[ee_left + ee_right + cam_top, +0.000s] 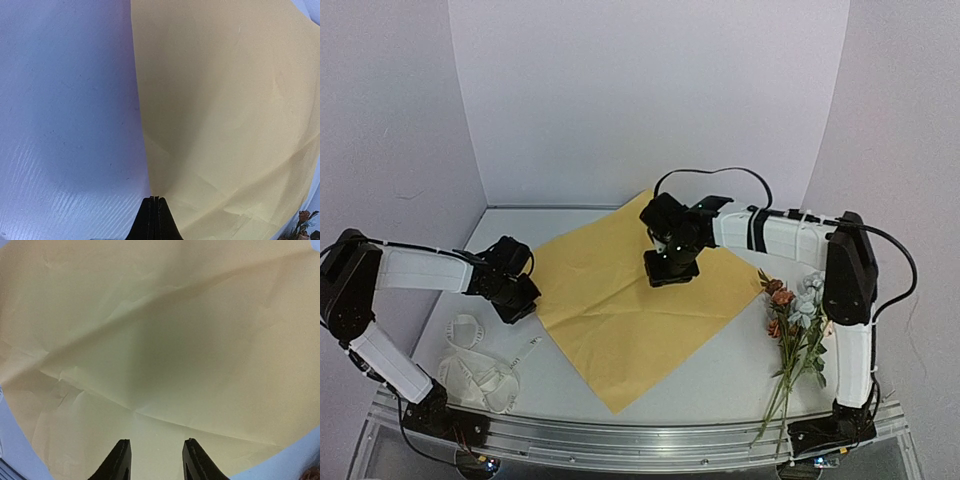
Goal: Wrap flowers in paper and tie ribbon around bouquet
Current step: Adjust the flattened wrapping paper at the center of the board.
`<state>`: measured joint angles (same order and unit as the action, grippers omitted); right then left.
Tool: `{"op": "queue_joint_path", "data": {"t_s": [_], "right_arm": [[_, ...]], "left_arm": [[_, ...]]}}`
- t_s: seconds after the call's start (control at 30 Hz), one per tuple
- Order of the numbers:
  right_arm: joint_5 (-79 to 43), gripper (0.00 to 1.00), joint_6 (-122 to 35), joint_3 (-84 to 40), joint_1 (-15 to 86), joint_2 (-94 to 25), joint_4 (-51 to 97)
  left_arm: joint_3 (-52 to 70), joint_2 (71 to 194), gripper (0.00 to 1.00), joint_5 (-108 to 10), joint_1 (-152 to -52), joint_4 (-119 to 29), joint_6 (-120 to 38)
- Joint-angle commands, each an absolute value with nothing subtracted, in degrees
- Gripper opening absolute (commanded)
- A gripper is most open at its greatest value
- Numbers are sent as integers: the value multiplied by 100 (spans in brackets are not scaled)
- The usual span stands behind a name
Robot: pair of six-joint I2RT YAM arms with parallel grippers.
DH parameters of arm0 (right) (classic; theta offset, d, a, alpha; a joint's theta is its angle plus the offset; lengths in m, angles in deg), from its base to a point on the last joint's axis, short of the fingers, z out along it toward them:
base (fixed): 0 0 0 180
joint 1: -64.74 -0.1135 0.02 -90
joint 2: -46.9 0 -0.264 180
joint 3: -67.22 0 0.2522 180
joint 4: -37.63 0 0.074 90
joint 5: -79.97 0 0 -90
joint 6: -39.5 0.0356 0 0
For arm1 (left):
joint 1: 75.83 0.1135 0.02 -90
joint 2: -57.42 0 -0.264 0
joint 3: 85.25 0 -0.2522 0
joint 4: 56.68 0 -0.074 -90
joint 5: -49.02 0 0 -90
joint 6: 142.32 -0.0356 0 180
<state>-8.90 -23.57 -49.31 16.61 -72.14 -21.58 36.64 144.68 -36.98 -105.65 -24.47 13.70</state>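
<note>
The paper [620,320] lies spread flat on the table, pale yellow face up, with fold creases. My left gripper [520,305] is shut, its tips [155,198] right at the paper's [225,100] left edge; I see nothing pinched between them. Over the sheet's far right part hangs my right gripper [670,275], pointing down, and in its wrist view the gripper [156,440] is open with only paper [160,315] beneath. The flowers [795,320] lie loose on the table at the right, heads away from me, beside the right arm. The ribbon [467,328] lies in white loops at the near left.
White walls close in the table on three sides. A metal rail [640,440] runs along the near edge, with both arm bases on it. The flower stems reach almost to the right base. Bare white table [65,110] lies left of the paper.
</note>
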Motion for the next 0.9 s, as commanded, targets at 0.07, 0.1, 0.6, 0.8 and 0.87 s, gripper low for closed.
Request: {"op": "queue_joint_path", "data": {"t_s": [0.07, 0.1, 0.6, 0.8, 0.87], "right_arm": [[-809, 31, -1844, -5282, 1308, -7951, -2108], [-815, 30, -1837, -5308, 1278, -8033, -2106], [-617, 29, -1795, -5290, 1121, -8599, -2487], [-545, 31, -1838, -5158, 1114, -8595, -2666], [-414, 32, -1861, -5113, 1116, -8565, -2764]], "left_arm": [[4018, 14146, 0, -3860, -10750, -2704, 1532], [4061, 14136, 0, -3873, -10786, -2711, 1541], [3693, 13399, 40, -3570, -10794, -1873, 704], [2828, 13920, 47, -4686, -10527, -2326, -289], [2459, 14409, 45, -5270, -10494, -2597, -633]]}}
